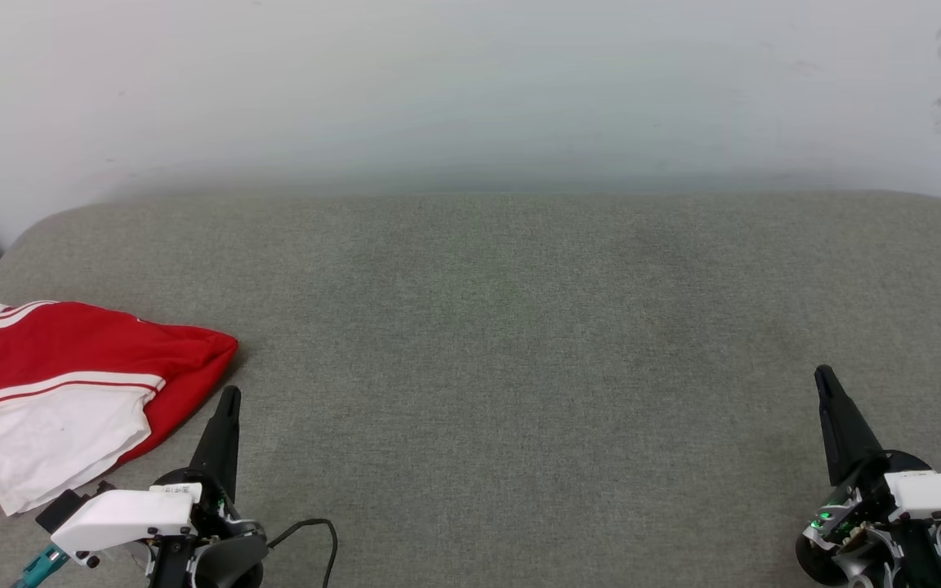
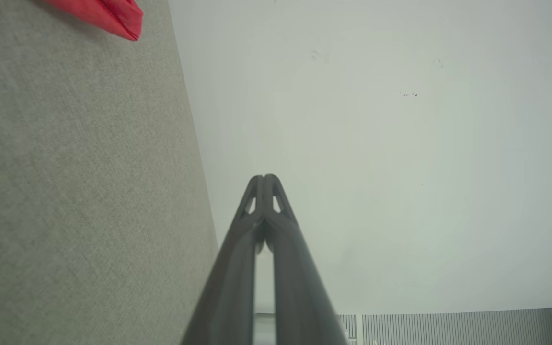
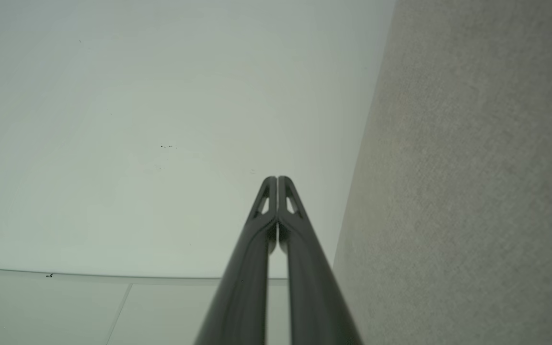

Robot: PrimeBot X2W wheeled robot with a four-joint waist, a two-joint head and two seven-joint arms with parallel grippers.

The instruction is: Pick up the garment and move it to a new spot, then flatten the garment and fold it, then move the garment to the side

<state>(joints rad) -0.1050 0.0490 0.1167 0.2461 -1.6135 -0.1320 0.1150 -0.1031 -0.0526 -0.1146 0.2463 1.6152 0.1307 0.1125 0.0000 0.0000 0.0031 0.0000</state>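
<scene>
**Item:** one red jersey-style T-shirt point(image 1: 86, 351), soft knit, with white short sleeves and red-and-white striped trim.

**Location:** bunched in a loose heap at the left edge of the grey woven padded surface point(image 1: 519, 327), partly past the edge of the head view. One white sleeve point(image 1: 62, 441) lies uppermost. No print is showing.

**Handling (my estimate):** light, limp and unbreakable. It should sag and drape once lifted. Stacked layers may come up together or slide off each other.

**Where to hold:** I would pinch the red corner pointing toward the middle of the surface, or the thicker hem by the striped trim.

**My left pincer** point(image 1: 230, 398): fingers pressed together, empty, just beside the shirt's near edge. It does not touch the cloth.

**My right pincer** point(image 1: 823, 377): fingers together, empty, well apart from the shirt on the opposite side of the surface.
</scene>
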